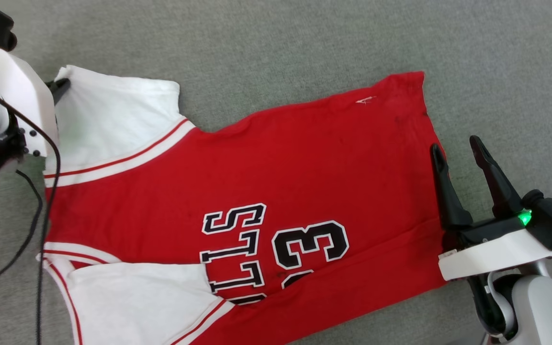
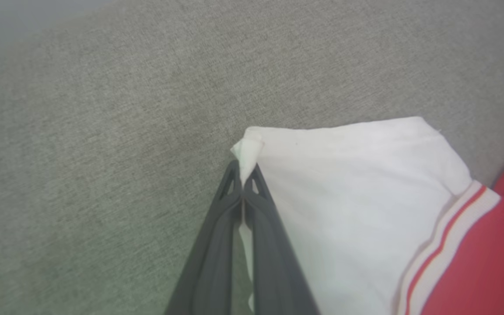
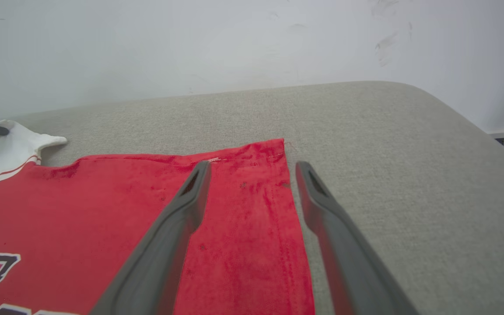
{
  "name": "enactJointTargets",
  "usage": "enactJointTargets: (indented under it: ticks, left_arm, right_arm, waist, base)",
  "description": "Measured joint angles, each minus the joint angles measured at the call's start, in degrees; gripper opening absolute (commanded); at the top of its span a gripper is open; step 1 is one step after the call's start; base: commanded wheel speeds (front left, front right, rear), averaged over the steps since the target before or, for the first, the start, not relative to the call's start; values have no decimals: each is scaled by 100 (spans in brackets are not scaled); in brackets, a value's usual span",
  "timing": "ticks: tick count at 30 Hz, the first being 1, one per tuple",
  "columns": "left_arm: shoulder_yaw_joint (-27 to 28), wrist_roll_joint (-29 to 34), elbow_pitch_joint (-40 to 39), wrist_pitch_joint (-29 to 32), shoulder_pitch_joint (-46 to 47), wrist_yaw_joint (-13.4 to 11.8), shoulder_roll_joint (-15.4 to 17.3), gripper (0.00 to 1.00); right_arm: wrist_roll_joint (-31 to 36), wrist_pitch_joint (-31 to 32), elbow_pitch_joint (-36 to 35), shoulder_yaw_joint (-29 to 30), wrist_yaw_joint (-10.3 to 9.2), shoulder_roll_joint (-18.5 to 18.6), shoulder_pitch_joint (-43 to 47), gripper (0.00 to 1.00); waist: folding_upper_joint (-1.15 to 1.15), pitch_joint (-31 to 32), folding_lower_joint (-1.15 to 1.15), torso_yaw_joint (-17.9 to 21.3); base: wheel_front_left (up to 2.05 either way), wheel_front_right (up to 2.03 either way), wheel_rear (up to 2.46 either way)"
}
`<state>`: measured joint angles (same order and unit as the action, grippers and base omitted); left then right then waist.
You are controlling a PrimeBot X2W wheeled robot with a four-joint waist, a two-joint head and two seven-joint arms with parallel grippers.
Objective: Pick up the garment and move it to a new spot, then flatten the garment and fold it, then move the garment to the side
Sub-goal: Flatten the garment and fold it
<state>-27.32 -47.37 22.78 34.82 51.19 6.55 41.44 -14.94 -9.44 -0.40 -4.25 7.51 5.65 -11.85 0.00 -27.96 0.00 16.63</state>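
**Head view.** The jersey [image 1: 304, 158] lies partly folded on the grey cloth-covered counter [image 1: 304, 38], with its black-and-white chest print [image 1: 276, 249] facing up. Its white sleeves are toward the robot's left and its red hem is toward the right. No counter edge appears here. The left end effector [image 1: 60, 86] meets the outer corner of the far sleeve [image 1: 113, 115], with a black cable [image 1: 41, 215] hanging beside that arm. The right end effector [image 1: 455, 146] stands open at the hem.

**Left wrist view.** The left end effector [image 2: 243, 175] is closed, pinching a small peak of white sleeve [image 2: 357, 197] cloth between its fingertips. This grip is partly hidden in the head view.

**Right wrist view.** The right end effector [image 3: 254, 168] holds nothing. One finger [image 3: 169, 236] is over red cloth and the other is over bare counter, straddling the hem [image 3: 293, 205]. It does not touch the cloth. The counter's far edge and rounded far corner [image 3: 431, 94] appear here against a pale wall [image 3: 234, 43], and the jersey's hem corner lies short of that edge.
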Motion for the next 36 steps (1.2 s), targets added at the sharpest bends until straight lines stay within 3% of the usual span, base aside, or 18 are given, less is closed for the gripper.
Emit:
enactJointTargets:
  ticks: [8, 16, 23, 26, 36]
  left_arm:
    - [66, -62, -404, -571, -495, -111, -119, 0]
    - [-54, 76, -1467, -831, -1111, -332, -163, 0]
    - [-33, 162, -2446, -959, -1566, -665, -58, 0]
    - [-2, 212, -2789, -1073, -1645, -769, -62, 0]
    - [-131, 433, -3368, -1174, -1680, -883, -162, 0]
  right_arm:
    - [19, 818, -81, 25, 0, 537, 165, 100]
    - [-411, 2813, -248, -90, 0, 1572, 13, 100]
    - [-865, 4519, -70, -159, 0, 2281, -807, 100]
    - [-1083, 5033, 168, -188, 0, 2377, -1193, 100]
    - [-1070, 5588, 947, -427, 1, 2839, -2131, 100]
  waist:
    - [0, 512, -1, -281]
    - [0, 826, -1, -786]
    - [0, 737, -1, -1166]
    - [0, 611, -1, -1303]
    - [0, 148, 0, -1778]
  base:
    - [0, 0, 0]
    - [0, 0, 0]
    - [0, 0, 0]
    - [0, 0, 0]
    - [0, 0, 0]
